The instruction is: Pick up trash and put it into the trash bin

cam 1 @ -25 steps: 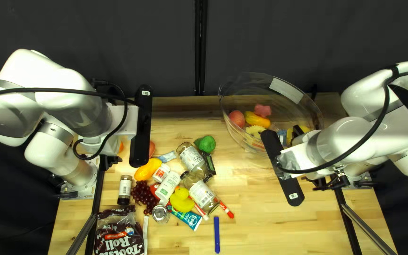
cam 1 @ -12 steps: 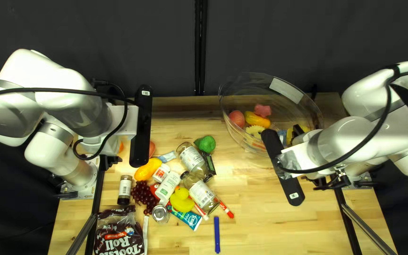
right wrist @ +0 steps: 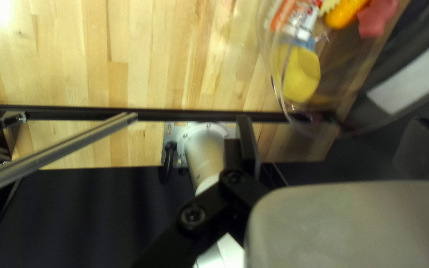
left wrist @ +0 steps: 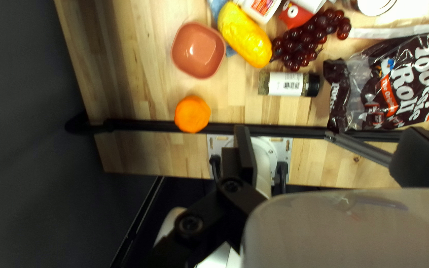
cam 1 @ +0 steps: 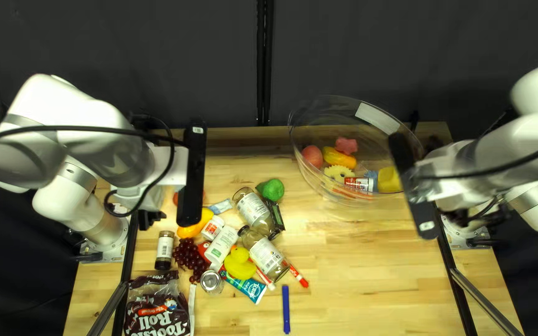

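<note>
The left gripper (cam 1: 151,216) hangs at the left of the top left view, fingers spread wide, holding nothing. Near the table's near edge lies the candy bag (cam 1: 157,308), with the spice jar (cam 1: 165,247) just beyond it and the grapes (cam 1: 189,256) beside that jar. Further right come the white bottle (cam 1: 221,244), the duck (cam 1: 240,264) and two glass jars (cam 1: 252,208), lying on their sides, then the blue marker (cam 1: 286,308) and the red marker (cam 1: 297,275). The clear bin (cam 1: 378,119) stands toward the table's far edge, with a yellow thing (cam 1: 389,180) and more inside. Right of the bin's middle is the right gripper (cam 1: 465,216), its fingers also wide apart and holding nothing.
</note>
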`<state>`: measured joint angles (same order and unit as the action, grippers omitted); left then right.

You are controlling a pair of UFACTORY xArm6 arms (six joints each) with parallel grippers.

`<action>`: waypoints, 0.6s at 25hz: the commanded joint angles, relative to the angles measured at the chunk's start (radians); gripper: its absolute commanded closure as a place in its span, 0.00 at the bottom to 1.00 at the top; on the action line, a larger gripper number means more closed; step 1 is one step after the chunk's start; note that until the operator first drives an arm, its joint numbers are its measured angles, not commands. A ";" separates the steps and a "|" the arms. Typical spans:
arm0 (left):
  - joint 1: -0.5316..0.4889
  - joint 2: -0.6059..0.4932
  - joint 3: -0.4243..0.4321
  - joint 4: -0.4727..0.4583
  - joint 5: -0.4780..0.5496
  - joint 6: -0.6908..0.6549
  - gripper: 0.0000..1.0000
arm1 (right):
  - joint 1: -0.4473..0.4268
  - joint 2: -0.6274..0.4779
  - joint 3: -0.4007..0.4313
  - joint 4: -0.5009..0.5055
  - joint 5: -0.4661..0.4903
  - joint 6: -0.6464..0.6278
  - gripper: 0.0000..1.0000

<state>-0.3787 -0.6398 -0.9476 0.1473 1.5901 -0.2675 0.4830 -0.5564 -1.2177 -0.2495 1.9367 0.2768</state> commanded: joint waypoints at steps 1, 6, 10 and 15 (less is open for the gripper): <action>0.022 0.003 0.043 -0.045 -0.104 0.078 0.00 | 0.031 0.005 -0.029 -0.008 0.045 0.049 0.00; 0.045 -0.016 0.052 -0.065 -0.115 0.101 0.00 | 0.031 0.005 -0.029 -0.008 0.045 0.049 0.00; 0.045 -0.016 0.052 -0.065 -0.115 0.101 0.00 | 0.031 0.005 -0.029 -0.008 0.045 0.049 0.00; 0.034 -0.020 0.057 -0.059 -0.113 0.081 0.00 | 0.035 0.016 -0.043 -0.018 0.054 0.042 0.00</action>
<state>-0.3329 -0.6560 -0.8951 0.0818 1.4749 -0.1671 0.5165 -0.5516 -1.2472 -0.2610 1.9836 0.3261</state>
